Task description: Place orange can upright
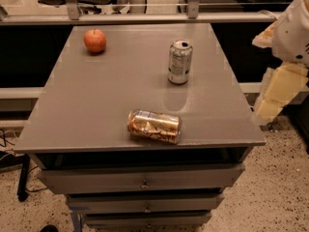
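Observation:
The orange can [154, 126] lies on its side near the front edge of the grey table top [96, 100], with its silver top facing right. It is shiny golden-orange with dark and white markings. My gripper [271, 96], cream-coloured under the white arm, hangs off the table's right edge. It is higher than the lying can, well to its right, and touches nothing.
A silver-grey can [180, 62] stands upright at the middle right of the table. A red apple [95, 40] sits at the back left. Drawers [142, 182] are below the top. A rail and chairs stand behind the table.

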Controlling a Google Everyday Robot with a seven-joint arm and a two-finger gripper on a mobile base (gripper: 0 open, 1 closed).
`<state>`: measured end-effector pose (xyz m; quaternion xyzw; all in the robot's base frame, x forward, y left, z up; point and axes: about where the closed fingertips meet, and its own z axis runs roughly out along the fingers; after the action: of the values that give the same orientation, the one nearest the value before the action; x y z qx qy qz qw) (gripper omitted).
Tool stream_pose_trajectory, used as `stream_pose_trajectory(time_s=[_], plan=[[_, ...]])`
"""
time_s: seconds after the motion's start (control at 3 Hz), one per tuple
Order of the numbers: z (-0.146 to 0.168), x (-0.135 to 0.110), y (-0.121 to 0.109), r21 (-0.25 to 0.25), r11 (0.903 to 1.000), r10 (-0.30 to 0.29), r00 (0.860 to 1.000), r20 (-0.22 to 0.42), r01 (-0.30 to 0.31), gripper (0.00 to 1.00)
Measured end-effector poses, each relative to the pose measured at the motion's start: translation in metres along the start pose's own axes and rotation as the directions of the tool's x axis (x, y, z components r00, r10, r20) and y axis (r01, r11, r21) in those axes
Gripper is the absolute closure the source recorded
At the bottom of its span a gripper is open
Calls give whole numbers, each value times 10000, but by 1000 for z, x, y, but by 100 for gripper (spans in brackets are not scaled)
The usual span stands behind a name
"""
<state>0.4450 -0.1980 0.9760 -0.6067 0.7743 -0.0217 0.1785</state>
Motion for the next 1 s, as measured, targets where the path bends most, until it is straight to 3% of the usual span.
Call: stream_pose_trajectory(time_s=[0.33,1.0], plan=[[27,-49,16,-558,9983,-121,9966,818,167,0],[89,-163,69,-1931,9788,-304,9809,1923,682,0]])
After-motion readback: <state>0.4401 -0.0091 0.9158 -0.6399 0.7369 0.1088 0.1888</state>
